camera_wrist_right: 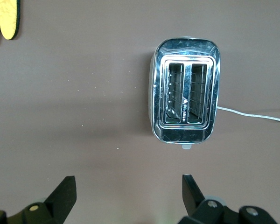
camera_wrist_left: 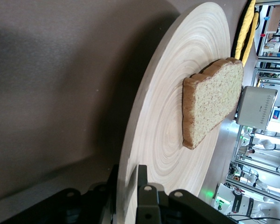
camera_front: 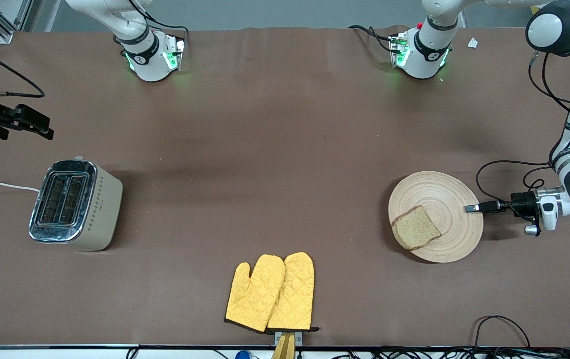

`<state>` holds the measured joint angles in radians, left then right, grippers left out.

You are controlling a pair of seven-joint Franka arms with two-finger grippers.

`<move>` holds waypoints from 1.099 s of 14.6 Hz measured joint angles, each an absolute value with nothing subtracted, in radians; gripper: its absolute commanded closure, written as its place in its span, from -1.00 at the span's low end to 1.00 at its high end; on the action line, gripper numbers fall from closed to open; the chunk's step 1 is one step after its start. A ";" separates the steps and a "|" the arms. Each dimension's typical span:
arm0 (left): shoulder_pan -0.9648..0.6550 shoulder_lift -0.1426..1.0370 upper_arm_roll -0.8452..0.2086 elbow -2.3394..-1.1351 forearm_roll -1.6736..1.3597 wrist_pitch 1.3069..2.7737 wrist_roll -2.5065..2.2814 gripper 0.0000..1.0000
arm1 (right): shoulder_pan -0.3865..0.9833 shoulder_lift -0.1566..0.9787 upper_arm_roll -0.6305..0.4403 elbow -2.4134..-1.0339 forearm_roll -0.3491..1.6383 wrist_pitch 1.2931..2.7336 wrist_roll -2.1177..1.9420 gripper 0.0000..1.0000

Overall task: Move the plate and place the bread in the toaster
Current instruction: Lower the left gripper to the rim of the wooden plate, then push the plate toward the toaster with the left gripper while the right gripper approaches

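Here, the plate (camera_front: 444,199) rim is clamped by the left gripper (camera_front: 472,208); the bread (camera_front: 417,228) is seen just ahead, while the right gripper (camera_front: 40,127) is held open above the table near the toaster (camera_front: 75,204).

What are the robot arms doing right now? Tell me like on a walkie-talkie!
Left gripper jaws closing on plate rim. Right gripper jaws open, waiting over table near toaster. Bread flat on plate. Yellow mitts aside, nothing blocking.

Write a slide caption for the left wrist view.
Left hand pinching the rim of the plate, bread lying on it, toaster in the distance.
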<state>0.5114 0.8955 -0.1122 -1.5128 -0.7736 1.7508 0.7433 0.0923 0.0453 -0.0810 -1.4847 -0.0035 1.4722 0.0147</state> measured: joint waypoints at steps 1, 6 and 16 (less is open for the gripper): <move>0.511 0.895 -0.118 -1.511 -0.774 1.751 0.745 0.81 | 0.093 0.045 -0.081 -1.485 -0.004 1.474 0.015 -1.00; 0.517 0.895 -0.193 -1.498 -0.779 1.745 0.751 0.98 | 0.093 0.045 -0.082 -1.485 -0.004 1.488 0.015 -1.00; 0.259 0.895 -0.375 -1.480 -0.784 1.759 0.635 0.99 | 0.201 0.070 -0.077 -1.551 -0.002 1.642 0.127 -1.00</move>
<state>0.2585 0.8946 -0.3755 -1.4796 -0.7835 1.7588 0.6352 0.2007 0.0699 -0.0767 -1.5510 -0.0016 1.6416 0.1268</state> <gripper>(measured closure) 0.912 0.000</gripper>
